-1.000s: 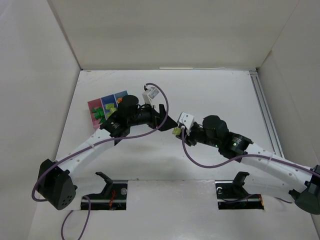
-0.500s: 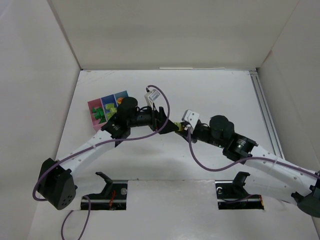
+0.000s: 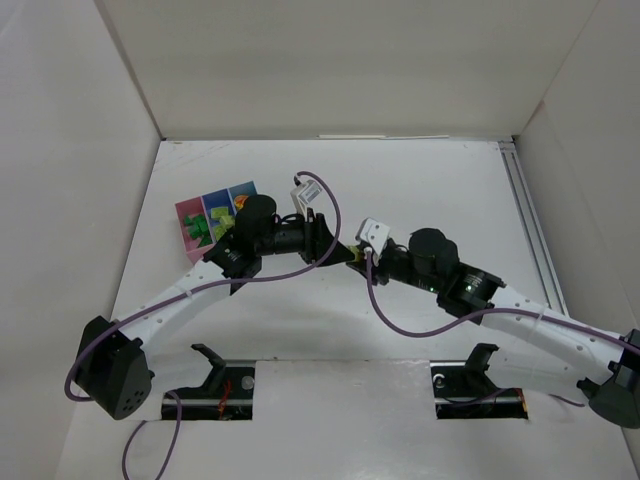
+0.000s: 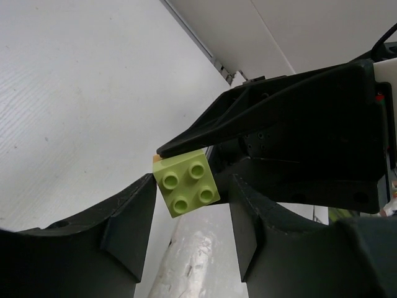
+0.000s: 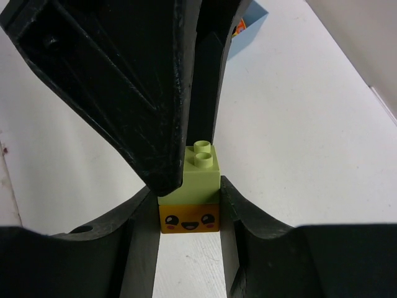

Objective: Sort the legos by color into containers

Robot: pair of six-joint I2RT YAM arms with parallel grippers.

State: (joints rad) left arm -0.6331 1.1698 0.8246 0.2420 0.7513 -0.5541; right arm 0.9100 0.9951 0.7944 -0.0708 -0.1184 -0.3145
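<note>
- Presently, the containers (image 3: 185,213) sit on the white table (image 3: 420,180) as a slanted row of three joined boxes, one pink and then two blue.
- Dark green legos (image 3: 200,230) lie at the pink end of the containers. Light green legos (image 3: 218,215) are in the middle box, and an orange piece (image 3: 240,200) is in the far blue box.
- To the right of the containers, well apart from them, the two arms meet tip to tip over the table.
- The right gripper (image 5: 188,198) pinches a small two-brick stack. Its fingers press on both sides of an orange face brick (image 5: 189,220) printed with a smiling face.
- A light green brick (image 4: 186,182) is stacked on that orange one, its four studs facing the left wrist camera.
- The left gripper (image 4: 191,186) has its fingers narrowed on either side of the light green brick. One finger touches a corner and the other shows a thin gap, so I cannot tell whether it is truly gripping.
</note>
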